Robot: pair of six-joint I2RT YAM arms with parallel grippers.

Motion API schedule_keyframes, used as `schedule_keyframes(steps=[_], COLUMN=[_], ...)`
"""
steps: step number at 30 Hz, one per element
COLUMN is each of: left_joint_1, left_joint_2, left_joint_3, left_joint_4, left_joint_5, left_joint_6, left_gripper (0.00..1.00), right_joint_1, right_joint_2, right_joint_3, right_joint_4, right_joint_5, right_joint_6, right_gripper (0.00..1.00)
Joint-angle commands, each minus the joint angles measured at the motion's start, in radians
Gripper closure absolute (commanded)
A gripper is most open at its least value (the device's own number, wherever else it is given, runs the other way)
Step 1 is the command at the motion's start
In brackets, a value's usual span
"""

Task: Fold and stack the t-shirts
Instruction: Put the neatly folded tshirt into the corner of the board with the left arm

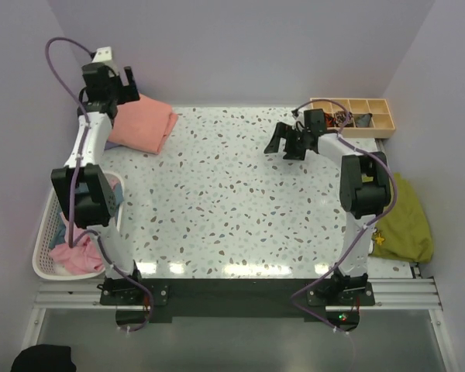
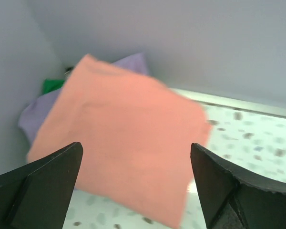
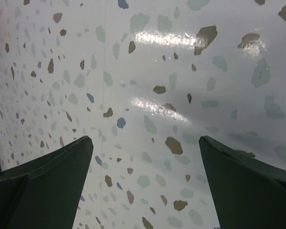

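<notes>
Left gripper (image 2: 136,155), wide open and empty, is moving fast high above folded salmon shirt (image 1: 143,124) laid on lavender shirt (image 2: 35,112), right gripper (image 3: 145,143) likewise open and empty, well apart from it; fold could be dragged open if cloth is snagged on a low pass.

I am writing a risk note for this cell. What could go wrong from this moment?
The left gripper is moving fast, open, high above the folded salmon shirt; on a low pass, a finger might snag it and undo the fold.
That shirt lies askew on the lavender shirt, so the stack may lean.
</notes>
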Motion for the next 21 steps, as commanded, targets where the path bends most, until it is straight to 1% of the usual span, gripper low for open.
schedule_keyframes(steps=[1, 2, 3, 4, 5, 6, 7, 8, 9, 10, 11, 12, 14, 15, 17, 18, 21], left_joint_1=[-0.255, -0.298, -0.339, -0.408, -0.441, -0.47, -0.525, -0.554, -0.582, -0.634, -0.656, -0.673, -0.7, -0.703, -0.709, -0.709, -0.711], left_joint_2=[-0.216, -0.247, -0.308, -0.339, -0.369, -0.418, -0.44, -0.463, -0.512, -0.541, -0.57, -0.633, -0.689, -0.734, -0.784, -0.825, -0.889], left_joint_3=[-0.102, -0.193, -0.243, -0.295, -0.396, -0.439, -0.476, -0.545, -0.579, -0.617, -0.695, -0.738, -0.842, -0.867, -0.949, -0.975, -1.052], left_joint_4=[0.033, 0.048, 0.086, 0.117, 0.143, 0.18, 0.194, 0.197, 0.203, 0.208, 0.206, 0.261, 0.283, 0.274, 0.28, 0.289, 0.283], left_joint_5=[-0.028, -0.049, -0.071, -0.05, -0.037, -0.039, -0.027, -0.036, -0.059, -0.103, -0.126, -0.149, -0.172, -0.177, -0.209, -0.212, -0.264], left_joint_6=[-0.011, -0.005, -0.016, -0.028, -0.046, -0.063, -0.074, -0.077, -0.088, -0.095, -0.102, -0.108, -0.123, -0.129, -0.145, -0.148, -0.169], left_gripper=[0.0, 0.0, 0.0, 0.0, 0.0, 0.0, 0.0, 0.0, 0.0, 0.0, 0.0, 0.0, 0.0, 0.0, 0.0, 0.0, 0.0], right_joint_1=[0.047, 0.058, 0.069, 0.092, 0.105, 0.118, 0.138, 0.148, 0.156, 0.176, 0.182, 0.19, 0.199, 0.201, 0.204, 0.204, 0.204], right_joint_2=[-0.212, -0.24, -0.263, -0.317, -0.342, -0.372, -0.4, -0.464, -0.496, -0.53, -0.616, -0.656, -0.748, -0.829, -0.897, -0.962, -1.047], right_joint_3=[-0.084, -0.104, -0.131, -0.148, -0.169, -0.215, -0.242, -0.272, -0.338, -0.373, -0.412, -0.497, -0.577, -0.643, -0.696, -0.746, -0.824], right_joint_4=[0.02, 0.017, 0.0, -0.019, -0.024, -0.027, -0.024, -0.018, -0.012, 0.002, 0.016, 0.032, 0.078, 0.091, 0.109, 0.114, 0.137], right_joint_5=[0.138, 0.182, 0.214, 0.242, 0.311, 0.336, 0.357, 0.4, 0.428, 0.458, 0.475, 0.539, 0.578, 0.6, 0.63, 0.64, 0.663], right_joint_6=[-0.049, -0.056, -0.079, -0.09, -0.108, -0.113, -0.118, -0.121, -0.121, -0.121, -0.121, -0.122, -0.118, -0.118, -0.113, -0.116, -0.13], right_gripper=[0.01, 0.01, 0.01, 0.01, 0.01, 0.01, 0.01, 0.01, 0.01, 0.01, 0.01, 0.01, 0.01, 0.01, 0.01, 0.01, 0.01])
